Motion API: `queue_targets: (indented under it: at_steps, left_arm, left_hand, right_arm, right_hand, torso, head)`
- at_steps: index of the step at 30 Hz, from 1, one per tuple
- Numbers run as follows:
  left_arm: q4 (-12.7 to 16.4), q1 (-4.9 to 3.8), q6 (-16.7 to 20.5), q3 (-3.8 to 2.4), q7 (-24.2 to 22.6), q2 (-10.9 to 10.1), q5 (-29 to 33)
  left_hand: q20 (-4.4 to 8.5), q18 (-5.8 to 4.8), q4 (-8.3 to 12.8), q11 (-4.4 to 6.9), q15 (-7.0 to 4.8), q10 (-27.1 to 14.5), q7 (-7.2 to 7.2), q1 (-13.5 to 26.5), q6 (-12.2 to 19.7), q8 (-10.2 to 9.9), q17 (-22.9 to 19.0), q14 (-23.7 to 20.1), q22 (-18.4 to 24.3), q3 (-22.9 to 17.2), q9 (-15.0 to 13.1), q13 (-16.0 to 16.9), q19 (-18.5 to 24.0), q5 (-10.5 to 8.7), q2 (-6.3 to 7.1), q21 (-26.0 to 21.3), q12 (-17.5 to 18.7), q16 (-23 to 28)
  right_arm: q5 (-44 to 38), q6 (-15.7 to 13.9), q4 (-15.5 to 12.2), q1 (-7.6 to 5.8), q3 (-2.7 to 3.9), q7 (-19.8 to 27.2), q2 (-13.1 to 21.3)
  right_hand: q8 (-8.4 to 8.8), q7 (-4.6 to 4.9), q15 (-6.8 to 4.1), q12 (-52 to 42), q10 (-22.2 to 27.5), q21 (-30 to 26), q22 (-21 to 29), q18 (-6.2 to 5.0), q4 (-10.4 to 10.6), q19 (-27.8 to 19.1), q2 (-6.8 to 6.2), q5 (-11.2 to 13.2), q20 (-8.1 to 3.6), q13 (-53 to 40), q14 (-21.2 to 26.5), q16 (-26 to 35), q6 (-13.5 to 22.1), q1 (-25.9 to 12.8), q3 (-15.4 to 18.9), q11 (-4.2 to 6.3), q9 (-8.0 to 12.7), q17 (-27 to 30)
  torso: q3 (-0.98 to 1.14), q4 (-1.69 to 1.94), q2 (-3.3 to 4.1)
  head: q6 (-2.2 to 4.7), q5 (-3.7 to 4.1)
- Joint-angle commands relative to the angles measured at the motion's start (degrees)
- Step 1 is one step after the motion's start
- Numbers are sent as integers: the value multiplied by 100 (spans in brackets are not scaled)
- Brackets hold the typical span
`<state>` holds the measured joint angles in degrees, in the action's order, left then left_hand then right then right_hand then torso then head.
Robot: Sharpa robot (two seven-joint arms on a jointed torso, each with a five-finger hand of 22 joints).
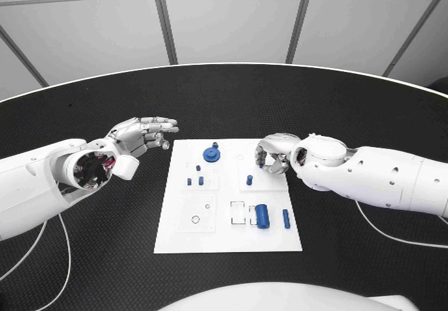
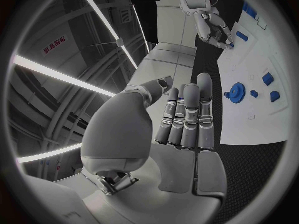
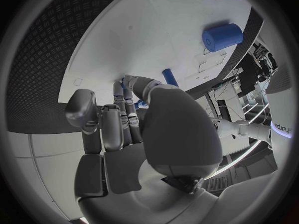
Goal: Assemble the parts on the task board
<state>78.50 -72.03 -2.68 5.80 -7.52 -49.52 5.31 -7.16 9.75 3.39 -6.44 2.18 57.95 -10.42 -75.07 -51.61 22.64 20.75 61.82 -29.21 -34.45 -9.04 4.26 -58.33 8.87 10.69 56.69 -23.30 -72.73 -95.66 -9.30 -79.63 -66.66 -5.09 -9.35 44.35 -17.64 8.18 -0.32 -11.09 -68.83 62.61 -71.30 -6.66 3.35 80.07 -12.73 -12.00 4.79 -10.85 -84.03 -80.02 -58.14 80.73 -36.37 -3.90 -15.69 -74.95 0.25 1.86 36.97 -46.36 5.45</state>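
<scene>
The right hand [image 1: 274, 154] hovers over the task board's [image 1: 177, 233] far right edge, fingers curled; I cannot tell whether it holds a part. The left hand [image 1: 142, 136] waits released, left of the board. A blue gear [image 1: 212, 154] sits far-centre, a blue cylinder [image 1: 262, 216] nearer. Judging by this, it's picking a small peg; next needs careful pinching.

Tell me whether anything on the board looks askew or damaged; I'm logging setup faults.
Nothing stands out. The task board lies flat and whole. The blue gear, the thick cylinder and the thin rod sit neatly on it, none broken.
</scene>
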Motion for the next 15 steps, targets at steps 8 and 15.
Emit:
queue_targets:
  at_steps: [8,15]
  left_arm:
    - [-1,0,5,0,12,0,-1]
    - [-7,0,7,0,18,2,-2]
  left_hand:
    - [-14,87,1,-34,12,-9,-32,27,22,-40,-9,-34,7,30,6,-9,13,2,3,-33,37,10]
    - [-15,87,4,-35,13,-14,-33,17,27,-43,-10,-35,10,33,8,-9,11,3,0,-37,39,9]
  right_arm:
    - [-175,-123,-68,24,0,-143,-6]
    - [-192,-246,-141,34,0,-172,6]
  right_hand:
    - [-87,-42,-88,-9,-175,187,-151,116,-193,85,109,155,-23,-19,-296,33,-153,-18,-39,51,-77,99]
    - [-93,-51,-93,13,-191,196,-166,118,-201,85,112,226,-29,-21,-297,37,-165,-100,-17,58,-95,118]
  torso:
    - [2,-4,1]
    - [2,-7,-3]
  head:
    - [-8,2]
    - [-7,10]
